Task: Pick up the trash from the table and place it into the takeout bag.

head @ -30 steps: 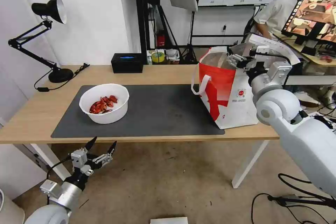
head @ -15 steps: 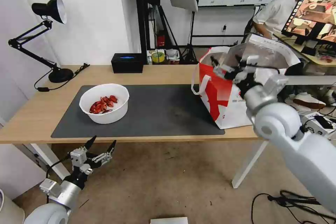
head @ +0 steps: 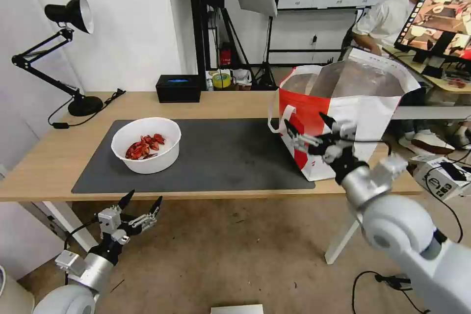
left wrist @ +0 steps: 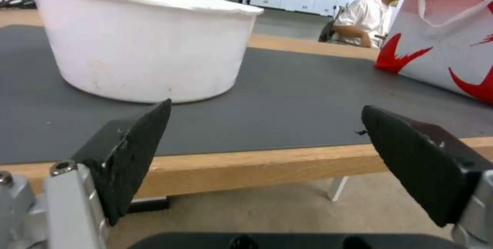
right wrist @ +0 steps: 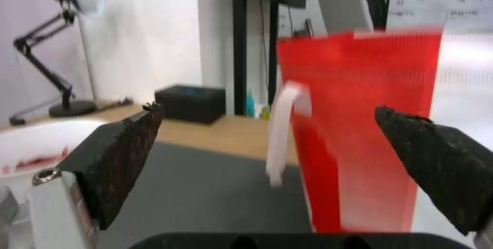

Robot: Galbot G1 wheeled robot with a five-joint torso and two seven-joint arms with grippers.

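A white bowl of red shells [head: 146, 144] stands on the left part of the dark grey mat [head: 221, 157] of the table [head: 54, 157]. The red-and-white takeout bag [head: 343, 108] stands open at the table's right end. My right gripper [head: 306, 130] hangs open and empty in front of the bag's red side, well above the mat's right edge. My left gripper [head: 142, 202] is open and empty just off the table's front edge, in front of the bowl [left wrist: 144, 45]. The right wrist view has the bag [right wrist: 359, 126] close ahead between the fingertips [right wrist: 128, 141].
A black box [head: 178, 88] and a black desk lamp [head: 64, 54] stand at the back left of the table. A person sits at a desk with a monitor [head: 436, 19] behind the bag. Cables lie on the floor at right.
My right arm has come down and back from the bag's mouth to the front of the bag, gripper still open. The left arm has barely moved.
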